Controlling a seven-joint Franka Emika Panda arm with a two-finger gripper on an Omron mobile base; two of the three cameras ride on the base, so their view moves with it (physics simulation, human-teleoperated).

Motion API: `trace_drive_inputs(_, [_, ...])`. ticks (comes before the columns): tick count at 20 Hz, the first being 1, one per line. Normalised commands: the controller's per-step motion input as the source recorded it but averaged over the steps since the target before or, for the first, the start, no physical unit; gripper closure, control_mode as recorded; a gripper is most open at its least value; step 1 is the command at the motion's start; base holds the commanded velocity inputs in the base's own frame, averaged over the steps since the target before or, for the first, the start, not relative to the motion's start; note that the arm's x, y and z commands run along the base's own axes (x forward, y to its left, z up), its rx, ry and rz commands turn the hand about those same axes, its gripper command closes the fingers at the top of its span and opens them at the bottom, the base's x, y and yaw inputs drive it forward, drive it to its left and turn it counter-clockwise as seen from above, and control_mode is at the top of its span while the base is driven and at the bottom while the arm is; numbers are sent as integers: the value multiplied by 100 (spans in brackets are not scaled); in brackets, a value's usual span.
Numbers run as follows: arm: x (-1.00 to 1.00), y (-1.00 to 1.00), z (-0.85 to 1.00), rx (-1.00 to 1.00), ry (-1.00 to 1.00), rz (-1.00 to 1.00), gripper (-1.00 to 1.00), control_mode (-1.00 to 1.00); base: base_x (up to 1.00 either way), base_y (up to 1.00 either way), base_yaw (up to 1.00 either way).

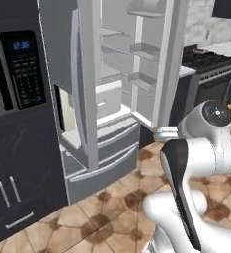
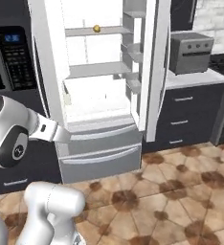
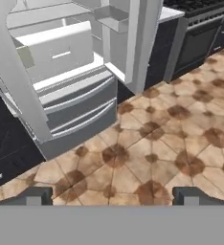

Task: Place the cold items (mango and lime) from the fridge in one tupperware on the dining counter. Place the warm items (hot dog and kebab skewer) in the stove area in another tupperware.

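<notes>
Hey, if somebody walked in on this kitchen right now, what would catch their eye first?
The tall white fridge standing with both doors swung open, its pale shelves nearly bare except for one small yellow-orange round fruit on an upper shelf. Next, the white robot arm in the foreground over the brown patterned tile floor, its dark fingers spread wide and holding nothing.

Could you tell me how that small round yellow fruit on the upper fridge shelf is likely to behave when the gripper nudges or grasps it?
The yellow fruit looks round, so it will probably roll along the flat shelf if nudged. It sits near the front edge, so a push might tip it off. It looks small beside the open gripper, so it could slip aside.
</notes>
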Motion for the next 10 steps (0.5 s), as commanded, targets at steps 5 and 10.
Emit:
trace_drive_inputs(5, [0, 0, 0, 0, 0, 0, -100, 100, 57, -70, 73])
trace_drive_inputs(10, [0, 0, 0, 0, 0, 0, -100, 100, 42, -81, 55])
